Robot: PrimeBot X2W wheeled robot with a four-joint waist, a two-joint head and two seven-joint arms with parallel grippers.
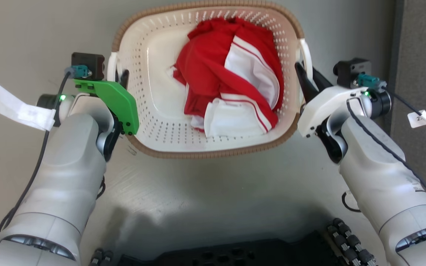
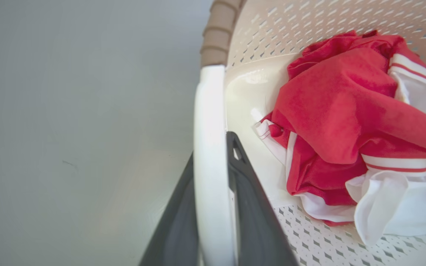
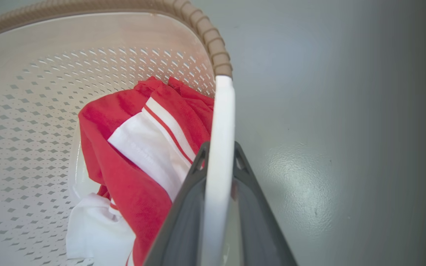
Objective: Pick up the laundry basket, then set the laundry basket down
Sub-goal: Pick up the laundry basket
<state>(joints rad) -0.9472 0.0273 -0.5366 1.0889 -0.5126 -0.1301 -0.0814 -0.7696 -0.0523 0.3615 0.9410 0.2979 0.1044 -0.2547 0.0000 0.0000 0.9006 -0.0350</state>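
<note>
The laundry basket [image 1: 213, 153] is cream-white and perforated with a brown rim, and lies at the top middle of the head view. A red and white garment [image 1: 213, 74] is heaped inside it. My left gripper [image 1: 118, 77] is shut on the basket's left white handle [image 2: 209, 122], one dark finger on each side of the bar. My right gripper [image 1: 309, 79] is shut the same way on the right white handle [image 3: 220, 111]. I cannot tell whether the basket rests on the grey floor or hangs above it.
Grey floor [image 1: 205, 192] surrounds the basket on all sides. A darker panel [image 1: 420, 37] runs along the right edge. My black base [image 1: 235, 255] sits at the bottom, across a stretch of floor from the basket. A white paper tag [image 1: 17, 107] hangs off the left arm's cable.
</note>
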